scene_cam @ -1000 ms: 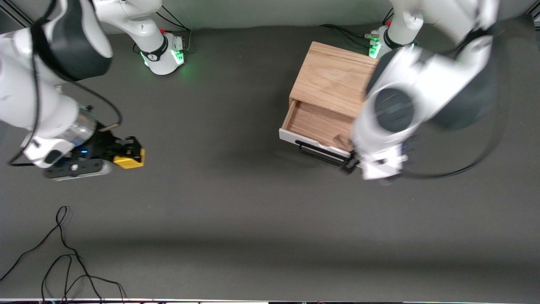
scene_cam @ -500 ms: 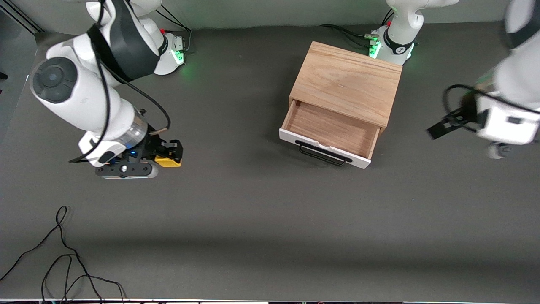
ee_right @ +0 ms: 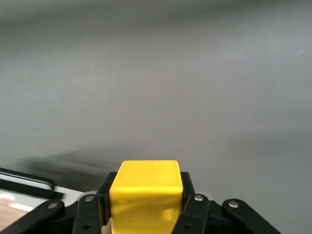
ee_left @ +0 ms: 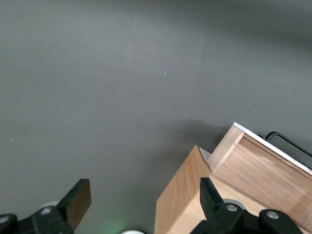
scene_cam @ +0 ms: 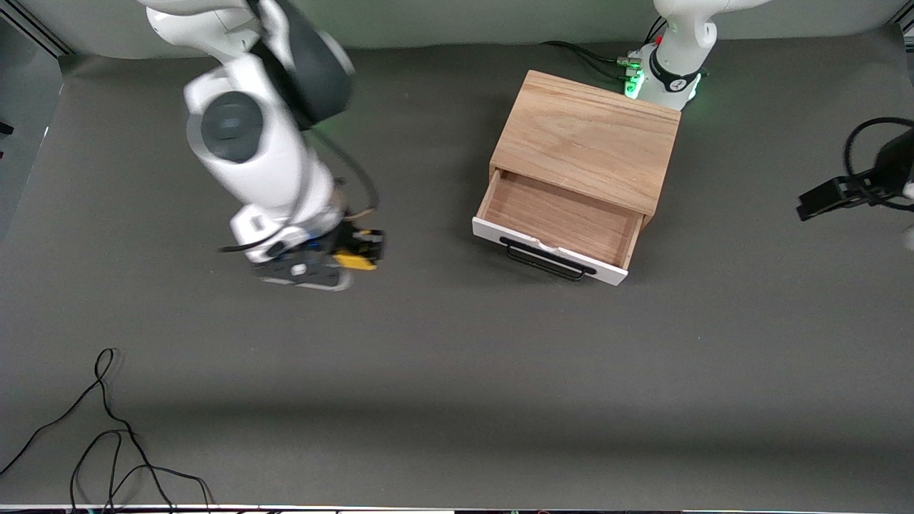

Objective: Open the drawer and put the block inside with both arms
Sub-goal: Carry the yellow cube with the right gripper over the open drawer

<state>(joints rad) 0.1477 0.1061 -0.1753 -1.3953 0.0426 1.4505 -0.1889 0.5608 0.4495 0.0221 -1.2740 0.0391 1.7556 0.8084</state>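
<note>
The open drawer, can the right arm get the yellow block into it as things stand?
Probably yes. The right gripper is shut on the block, the drawer stands pulled out with its inside bare, and the left gripper hangs off toward its own end of the table.

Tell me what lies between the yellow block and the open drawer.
Only bare dark tabletop, per the front view: the right pincer holds the block, and nothing sits before the drawer.

Light oak-grain wooden box [scene_cam: 589, 139] looks matt; the small yellow plastic-looking cube [ee_right: 145, 192] smooth; dark grey table cover [scene_cam: 457, 371] matt.
</note>
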